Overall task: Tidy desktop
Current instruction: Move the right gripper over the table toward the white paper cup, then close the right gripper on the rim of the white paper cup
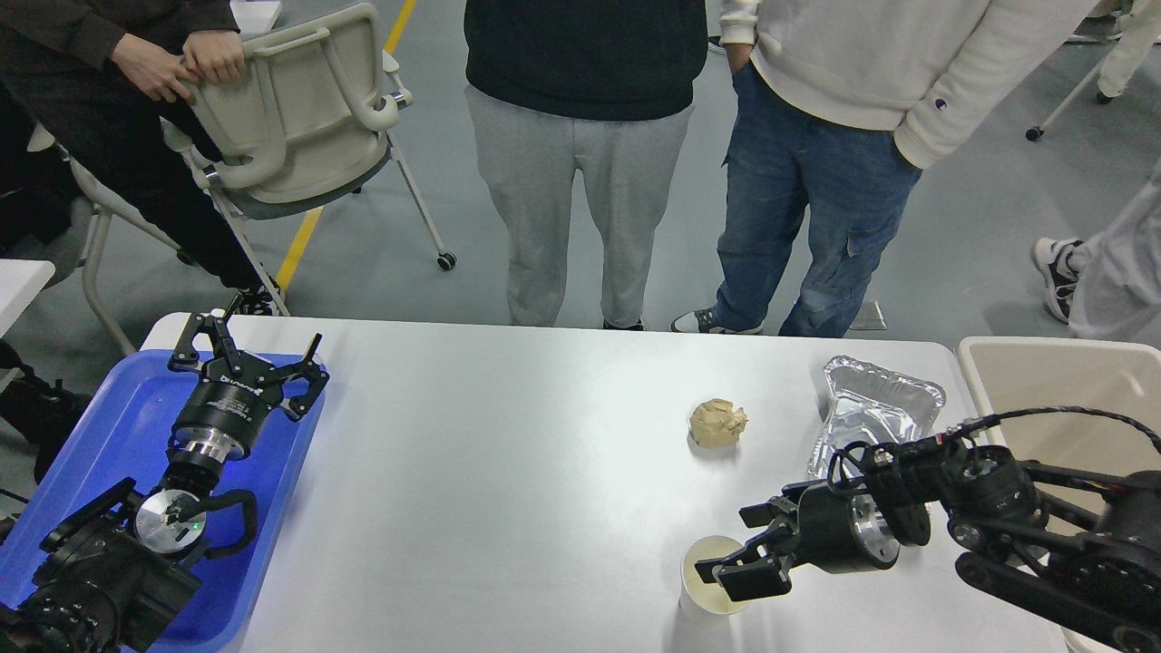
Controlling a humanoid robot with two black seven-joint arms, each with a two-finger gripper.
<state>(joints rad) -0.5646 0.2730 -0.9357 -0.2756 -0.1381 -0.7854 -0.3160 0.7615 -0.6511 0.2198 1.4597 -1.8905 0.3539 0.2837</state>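
Looking down from the robot's head, the view shows a large white bench [508,472] filling about the lower half of the frame; this is the desktop to be tidied.

At lower left, the left pincer [249,358] hangs over a blue tray [109,426] at the bench's left edge, its fingers spread wide and holding nothing.

At lower right, the right pincer [730,553] reaches toward the frame's centre and sits at the rim of a pale paper cup [707,589] standing near the bottom edge. Its fingers look parted around the rim, but whether they grip it cannot be told.

Three loose items remain on the bench: the cup, a crumpled ball of tan paper [717,423] right of centre, and a crinkled foil tray [871,413] further right. A beige bin [1061,381] stands at the right edge of the frame.

Judging by this, tidying is at an early stage, with the cup apparently the item in hand and the other two untouched.

Three people stand beyond the bench at the top of the frame.
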